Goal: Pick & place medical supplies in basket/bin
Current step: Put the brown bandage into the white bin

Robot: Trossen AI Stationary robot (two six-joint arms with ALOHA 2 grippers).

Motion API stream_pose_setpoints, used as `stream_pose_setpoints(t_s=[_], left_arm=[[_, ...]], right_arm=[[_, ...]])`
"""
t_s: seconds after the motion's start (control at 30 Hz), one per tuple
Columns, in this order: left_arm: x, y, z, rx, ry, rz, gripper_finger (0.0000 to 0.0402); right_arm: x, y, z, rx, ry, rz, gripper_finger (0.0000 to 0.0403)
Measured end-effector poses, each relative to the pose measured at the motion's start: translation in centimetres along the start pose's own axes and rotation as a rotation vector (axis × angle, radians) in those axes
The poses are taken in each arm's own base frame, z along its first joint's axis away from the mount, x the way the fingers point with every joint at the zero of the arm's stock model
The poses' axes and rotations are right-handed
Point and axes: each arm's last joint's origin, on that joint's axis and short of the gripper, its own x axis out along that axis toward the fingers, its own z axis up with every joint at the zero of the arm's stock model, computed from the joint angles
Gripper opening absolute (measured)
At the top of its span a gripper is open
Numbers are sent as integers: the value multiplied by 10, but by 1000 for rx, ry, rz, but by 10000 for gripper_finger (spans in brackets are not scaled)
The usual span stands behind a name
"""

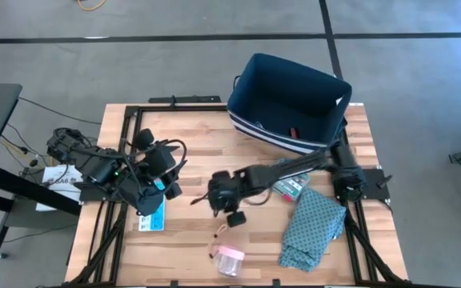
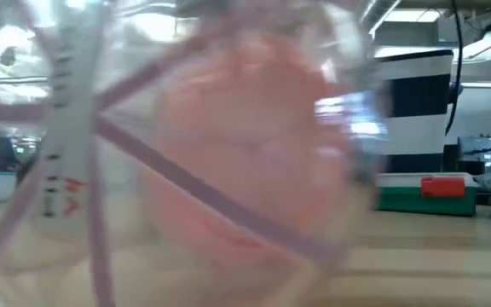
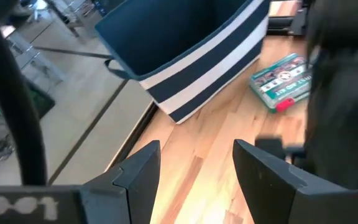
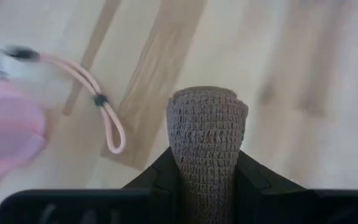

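My right gripper (image 1: 229, 210) reaches to the table's middle and is shut on a brown oblong roll of woven wrap (image 4: 207, 118). A pink clear container (image 1: 230, 260) with a pink looped cord (image 4: 107, 118) lies near the front edge. It fills the low view (image 2: 237, 153). The navy white-striped basket (image 1: 290, 100) stands at the far right. The green-red box (image 1: 290, 188) lies flat in front of it. The light-blue strip (image 1: 154, 216) lies by my left gripper (image 3: 194, 168), which is open and empty at the table's left. My right gripper pinches the brown roll between its two fingers, on the roll's two long sides (image 4: 207, 168). The fingers lie along the roll, and its rounded free end (image 4: 207, 96) sticks out past the fingertips over the bare wood. Whether the roll touches the table, I cannot tell.
A teal patterned cloth (image 1: 314, 228) lies crumpled at the front right, beside the right arm. A small red item (image 1: 294, 132) lies inside the basket. Bare wood shows between the two grippers and along the table's far left.
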Motion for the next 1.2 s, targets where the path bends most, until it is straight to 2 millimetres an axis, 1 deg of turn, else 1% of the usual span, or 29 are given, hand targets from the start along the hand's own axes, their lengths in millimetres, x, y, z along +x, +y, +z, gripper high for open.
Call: stream_pose_setpoints(t_s=[0.13, 0.27, 0.33, 0.43, 0.5, 0.53, 0.63, 0.7, 0.83, 0.93, 1.0, 1.07, 1.2], left_arm=[[0, 1, -1, -32, 6, 4, 192], [0, 0, -1, -36, 26, -20, 192], [0, 0, -2, -40, 33, -28, 192], [0, 0, -2, -59, 38, -33, 192], [0, -1, -2, -66, 43, -39, 192], [0, -1, -2, -65, 50, -46, 192], [0, -1, -2, -65, 59, -56, 192], [-1, -2, -3, -62, 58, -58, 192], [-4, -5, -4, -52, 56, -72, 192], [-7, -7, -5, -43, 51, -86, 192], [-9, -8, -6, -38, 49, -94, 192], [-11, -9, -7, -31, 46, -103, 192], [-13, -10, -8, -29, 43, -112, 192]], right_arm=[[-75, -1, 4, 1, -60, -136, 70], [-156, -2, -1, 24, -161, -314, 70], [-190, -4, -10, 55, -180, -448, 72], [-234, -12, -32, 157, -142, -691, 73], [-255, -22, -50, 241, -102, -791, 74], [-264, -27, -59, 285, -85, -798, 74], [-277, -44, -87, 406, -48, -730, 76], [-280, -58, -105, 481, -33, -720, 81], [-280, -86, -142, 636, 38, -785, 100], [-278, -108, -167, 733, 103, -800, 122], [-277, -121, -180, 793, 117, -786, 138], [-273, -134, -190, 846, 118, -735, 154], [-264, -155, -203, 919, 110, -644, 181]])
